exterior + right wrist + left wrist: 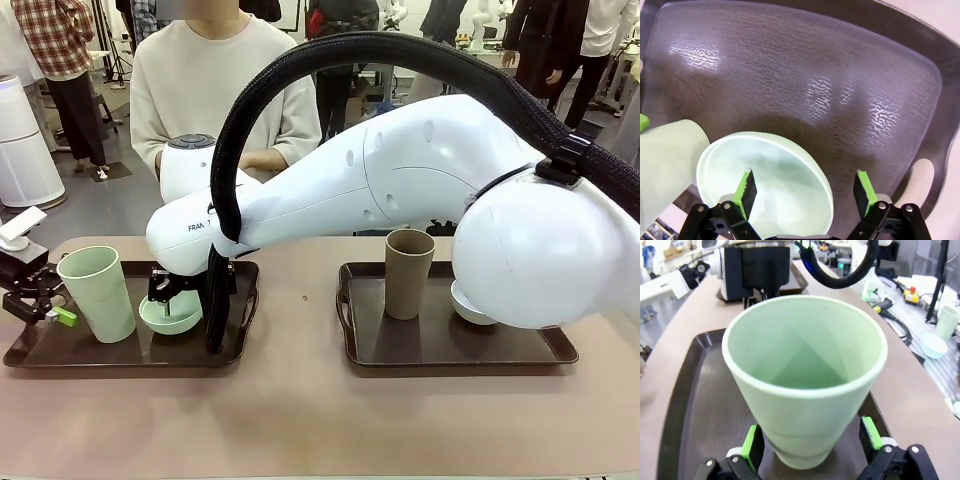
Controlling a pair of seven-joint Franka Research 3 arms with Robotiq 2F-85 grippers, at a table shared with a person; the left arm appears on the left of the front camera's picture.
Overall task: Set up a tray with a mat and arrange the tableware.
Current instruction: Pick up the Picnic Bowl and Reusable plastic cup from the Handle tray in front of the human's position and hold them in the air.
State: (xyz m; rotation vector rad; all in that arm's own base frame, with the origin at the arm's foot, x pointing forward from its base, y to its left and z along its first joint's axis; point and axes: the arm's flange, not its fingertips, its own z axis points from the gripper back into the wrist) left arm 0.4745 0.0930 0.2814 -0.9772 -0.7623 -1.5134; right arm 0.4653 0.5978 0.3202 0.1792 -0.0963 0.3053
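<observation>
On the left tray [130,350] stand a mint green tumbler [97,293] and a mint green bowl [170,314]. My left gripper [48,306] is open, its green pads [751,444] on either side of the tumbler's [805,385] lower part. My right arm reaches across to the left tray. Its gripper [805,189] is open over the bowl [765,175], one finger inside it and one outside the rim. The right tray [460,348] holds a tan-brown tumbler [408,272] and a white bowl [468,304], partly hidden by my right arm. I cannot tell a mat from the trays' dark textured floors.
A person in a cream top sits at the far side of the table, partly behind my right arm. That arm's thick black cable arches over the table's middle. Bare tabletop lies between the trays and along the near edge.
</observation>
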